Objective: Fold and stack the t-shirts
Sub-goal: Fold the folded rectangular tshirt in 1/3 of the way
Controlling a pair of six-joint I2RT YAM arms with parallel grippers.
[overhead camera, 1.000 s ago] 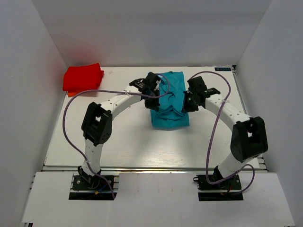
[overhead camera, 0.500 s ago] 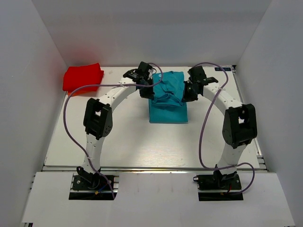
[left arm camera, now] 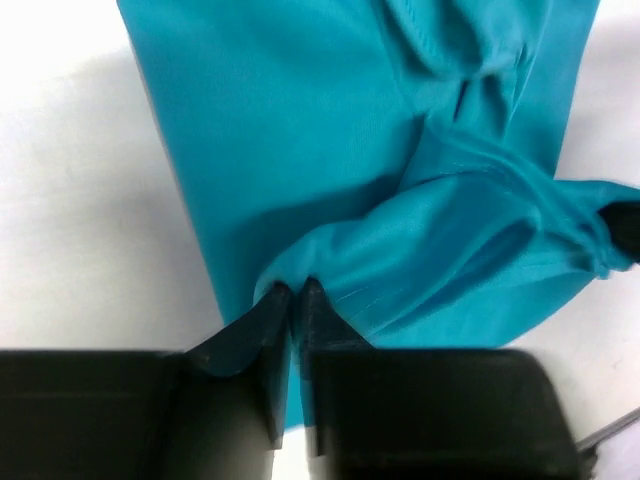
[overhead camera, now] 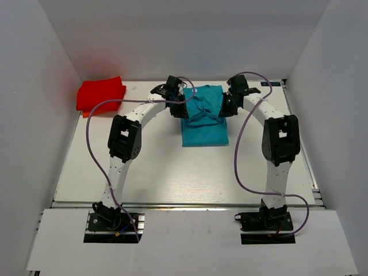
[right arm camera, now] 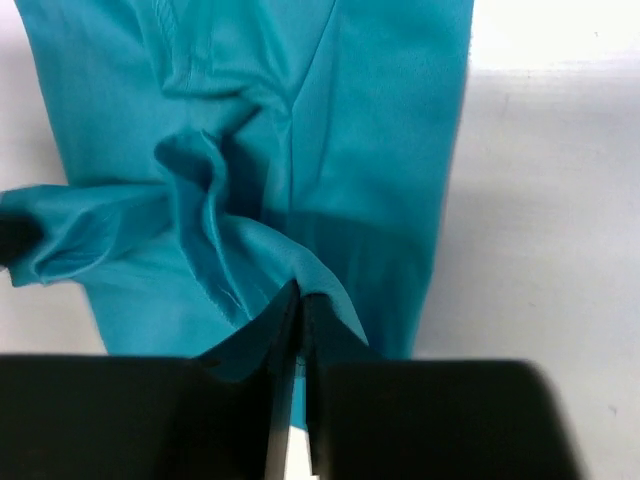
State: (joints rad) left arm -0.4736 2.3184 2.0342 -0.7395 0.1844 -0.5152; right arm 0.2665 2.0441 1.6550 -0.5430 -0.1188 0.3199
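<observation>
Within the last second the near hem of the teal shirt (overhead camera: 204, 131) has been carried toward the far edge of the desk (overhead camera: 155, 167), so this fold is judged nearly done. The raised cloth is pinched between the closed fingers of the left gripper (left arm camera: 293, 296) and the right gripper (right arm camera: 298, 296). The shirt lies at far centre. The red shirt (overhead camera: 101, 95) is seen folded in the far left corner. The white desk is enclosed by white walls (overhead camera: 172, 34).
</observation>
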